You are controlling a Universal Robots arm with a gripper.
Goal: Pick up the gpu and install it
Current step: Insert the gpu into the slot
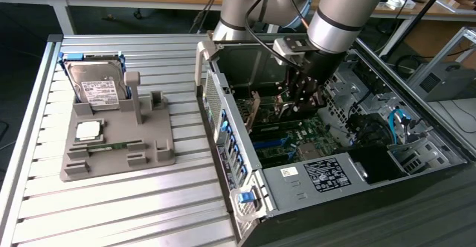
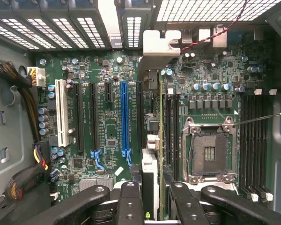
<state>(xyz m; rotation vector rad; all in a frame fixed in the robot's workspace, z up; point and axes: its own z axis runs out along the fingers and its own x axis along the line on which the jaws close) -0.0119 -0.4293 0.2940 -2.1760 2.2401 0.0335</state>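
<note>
Your arm is reaching down into the open computer case (image 1: 416, 146) sitting on the counter (image 1: 111, 202), and your gripper (image 2: 152, 206) is hanging low over the motherboard (image 2: 107, 136). In the wrist view the fingers (image 2: 129, 201) are pinching the gpu (image 2: 152, 136), which is showing edge-on as a thin upright card running away from the gripper toward the slotted back wall of the case. Its silver bracket (image 2: 160, 47) is sitting at that far end, right up against the vent openings. The card is standing just beside the long blue slot (image 2: 124, 117), between that slot and the black slots next to the empty processor socket (image 2: 210, 154); whether its lower edge is seated in a slot or only hovering over one, you cannot tell from here. In the exterior view the gripper (image 1: 305, 99) is sitting deep inside the case with the green card (image 1: 257, 110) partly showing near it above the board. Outside the case, toward the exterior view's left, the grey holder tray (image 1: 111, 146) is lying on the counter, carrying the hard drive (image 1: 97, 85) propped upright at its far end, a processor chip (image 1: 88, 130) lying flat, and a narrow memory stick (image 1: 115, 145) lying beside that.
</note>
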